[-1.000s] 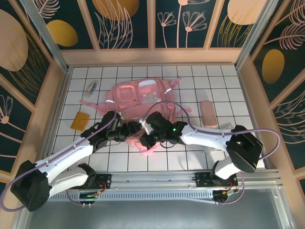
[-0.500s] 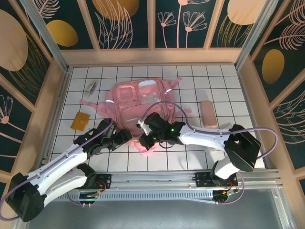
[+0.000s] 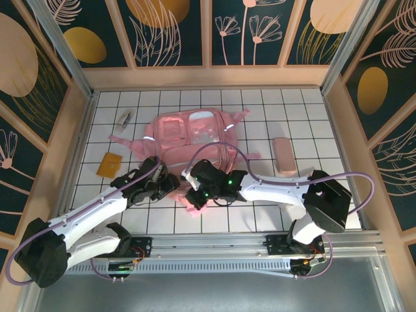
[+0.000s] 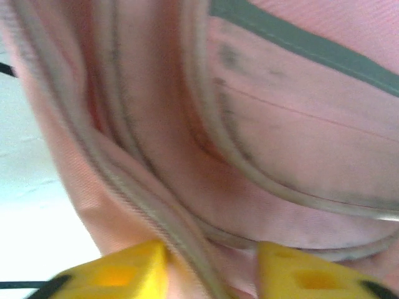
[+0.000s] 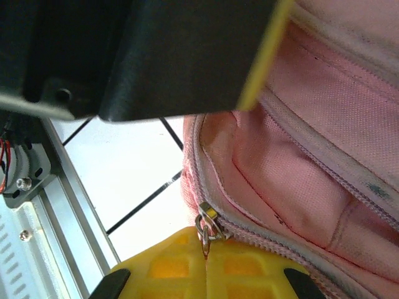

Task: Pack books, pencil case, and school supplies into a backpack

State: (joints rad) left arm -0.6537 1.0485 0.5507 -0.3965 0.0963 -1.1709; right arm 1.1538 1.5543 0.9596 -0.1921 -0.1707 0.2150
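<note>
Backpack (image 3: 192,133), pink and soft, lies in the middle of the white tiled table (image 3: 273,107), with its front pockets facing up. The right gripper (image 5: 206,261) is at its near edge, the yellow fingers (image 5: 162,268) pressed together on the metal zipper pull (image 5: 206,225). The left gripper (image 3: 170,184) is just beside it at the same edge. Its jaws stand apart with a zipper seam between them, and I cannot tell if they pinch it. The orange pad (image 3: 108,165) and the small grey-white piece (image 3: 123,117) lie left of the backpack.
</note>
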